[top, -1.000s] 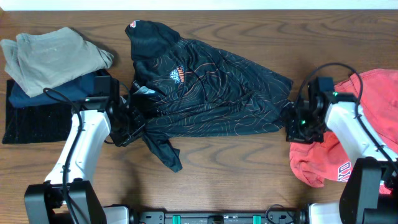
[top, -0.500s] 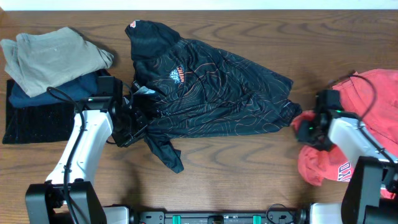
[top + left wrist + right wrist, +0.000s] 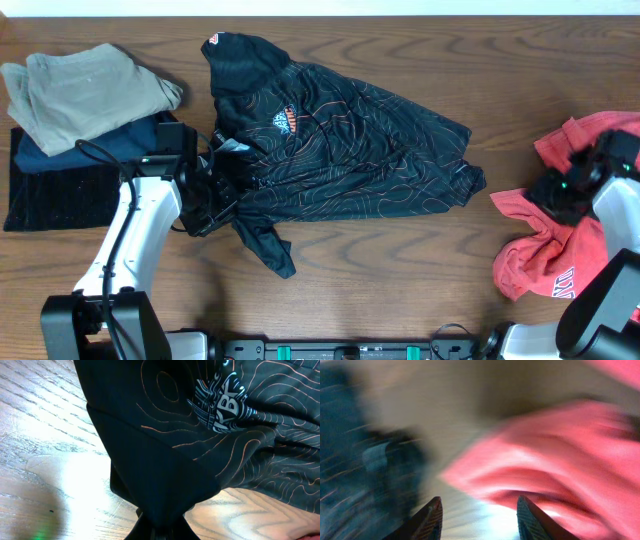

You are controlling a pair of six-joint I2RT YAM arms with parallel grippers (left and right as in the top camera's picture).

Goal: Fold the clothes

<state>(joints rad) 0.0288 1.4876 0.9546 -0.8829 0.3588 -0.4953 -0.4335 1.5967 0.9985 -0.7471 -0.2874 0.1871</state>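
The black jersey (image 3: 340, 150) with orange contour lines lies crumpled across the middle of the table, its chest logo (image 3: 284, 121) facing up. My left gripper (image 3: 212, 190) is shut on the jersey's left edge; in the left wrist view the dark cloth (image 3: 165, 480) bunches down between the jaws, with white lettering (image 3: 225, 405) above. My right gripper (image 3: 555, 190) is open and empty, away from the jersey's right corner (image 3: 470, 180), over a red garment (image 3: 560, 250). The right wrist view is blurred, with both fingertips (image 3: 432, 512) apart above wood and the red cloth (image 3: 560, 460).
A stack of folded beige (image 3: 80, 85), navy (image 3: 120, 140) and black ribbed (image 3: 55, 195) garments sits at the left. The red garment lies bunched at the right edge under my right arm.
My right gripper let go of the red garment after dragging it to the right, and swung away. The left gripper and jersey stayed still.
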